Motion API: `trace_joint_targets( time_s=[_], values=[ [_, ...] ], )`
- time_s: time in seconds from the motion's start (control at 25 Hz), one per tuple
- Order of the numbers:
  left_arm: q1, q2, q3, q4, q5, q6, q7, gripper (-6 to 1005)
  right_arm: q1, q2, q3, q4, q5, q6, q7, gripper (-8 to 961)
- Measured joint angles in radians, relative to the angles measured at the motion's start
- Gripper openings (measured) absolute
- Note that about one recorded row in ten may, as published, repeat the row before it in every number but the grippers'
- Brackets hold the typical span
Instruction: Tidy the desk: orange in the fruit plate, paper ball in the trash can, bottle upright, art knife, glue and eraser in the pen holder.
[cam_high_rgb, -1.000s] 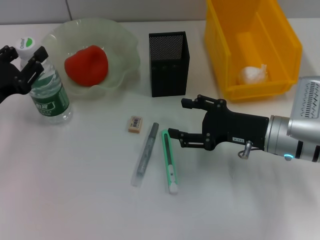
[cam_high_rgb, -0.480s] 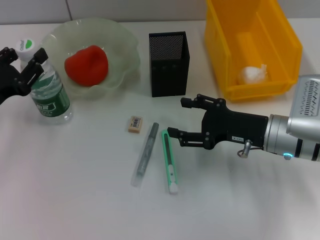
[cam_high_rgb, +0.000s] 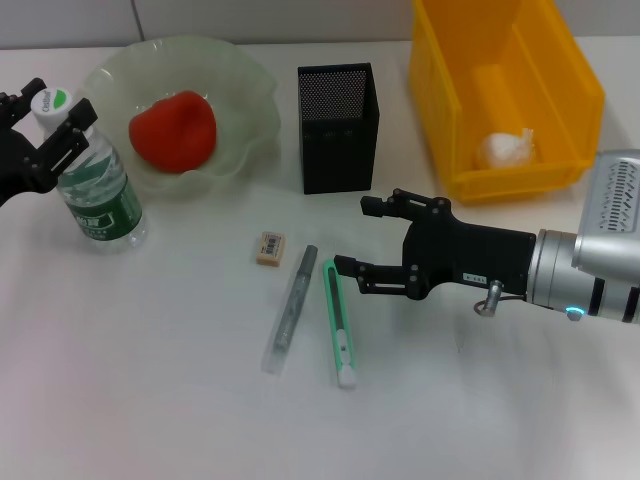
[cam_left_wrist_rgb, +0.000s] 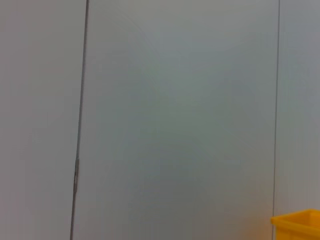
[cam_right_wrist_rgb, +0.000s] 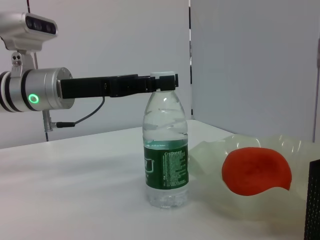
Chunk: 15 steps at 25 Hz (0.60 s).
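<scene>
art knife (cam_high_rgb: 339, 326): green, flat on the tabletop (cam_high_rgb: 150, 400), nearest the robot, just beside the glue
glue (cam_high_rgb: 291, 308): grey stick lying next to the knife, not yet collected
right gripper (cam_high_rgb: 352, 236): jaws spread wide, empty, lower finger tip just beside the knife's upper end
eraser (cam_high_rgb: 270, 248): loose on the tabletop, just beyond the glue
step in hand: left gripper finishing with the bottle
next move: draw the left gripper back from the bottle
bottle (cam_high_rgb: 95, 184): upright near the plate
left gripper (cam_high_rgb: 42, 130): around the bottle neck under the cap; grip cannot be told
pen holder (cam_high_rgb: 337, 127): black mesh, behind the loose items
orange (cam_high_rgb: 174, 129): in the fruit plate (cam_high_rgb: 240, 80)
paper ball (cam_high_rgb: 506, 150): in the yellow trash can (cam_high_rgb: 578, 90)
</scene>
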Motion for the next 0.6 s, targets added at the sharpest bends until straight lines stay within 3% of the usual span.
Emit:
trace_joint_targets(
  time_s=[0.28,0.52,0.6],
  values=[
    [-0.001,0.002,-0.010,0.004,-0.002,0.059,-0.020,667,0.000,0.001,0.000,0.000,0.000,0.000,0.000,830],
    [-0.007,0.013,-0.078,0.018,-0.047,0.260,-0.133,812,-0.002,0.002,0.005,-0.001,0.006,0.000,0.012,830],
    [-0.005,0.021,-0.088,0.037,-0.060,0.311,-0.193,812,-0.002,0.001,0.008,-0.004,0.006,-0.002,0.026,830]
  ],
)
